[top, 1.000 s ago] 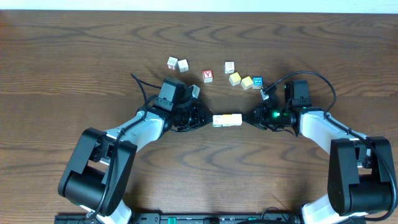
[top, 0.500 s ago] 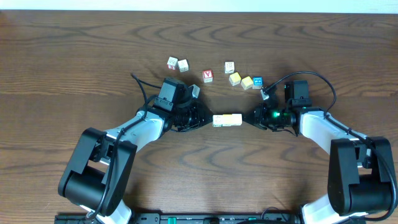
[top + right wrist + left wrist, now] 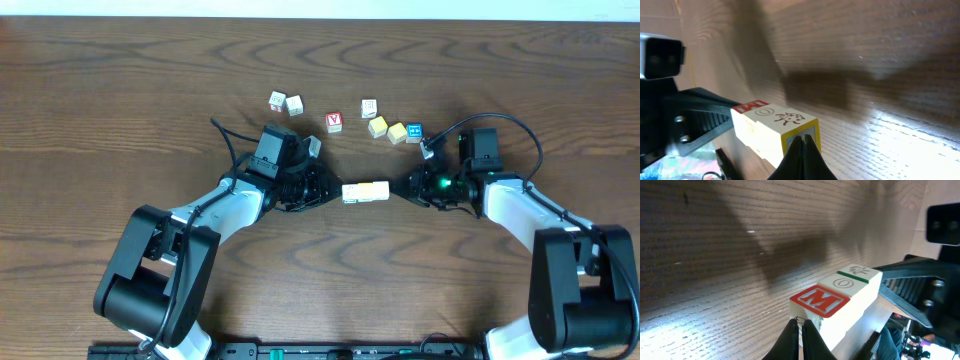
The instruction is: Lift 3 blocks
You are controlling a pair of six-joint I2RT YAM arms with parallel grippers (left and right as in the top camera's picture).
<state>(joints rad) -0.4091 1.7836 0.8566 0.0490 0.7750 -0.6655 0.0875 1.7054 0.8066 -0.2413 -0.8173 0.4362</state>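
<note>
3 blocks [image 3: 365, 193] in row; pressed between left gripper [image 3: 338, 192], right gripper [image 3: 396, 190]

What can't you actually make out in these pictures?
Overhead: marks on the loose cubes other than the red one are too small to read.
Left wrist: the underside of the held row of three blocks faces away from the camera.
Right wrist: the row's far end face is hidden against the left gripper.

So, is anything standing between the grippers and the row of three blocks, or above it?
Nothing visible. The left gripper and right gripper, both shut, press directly on the ends of the row of three blocks; loose cubes lie apart.
</note>
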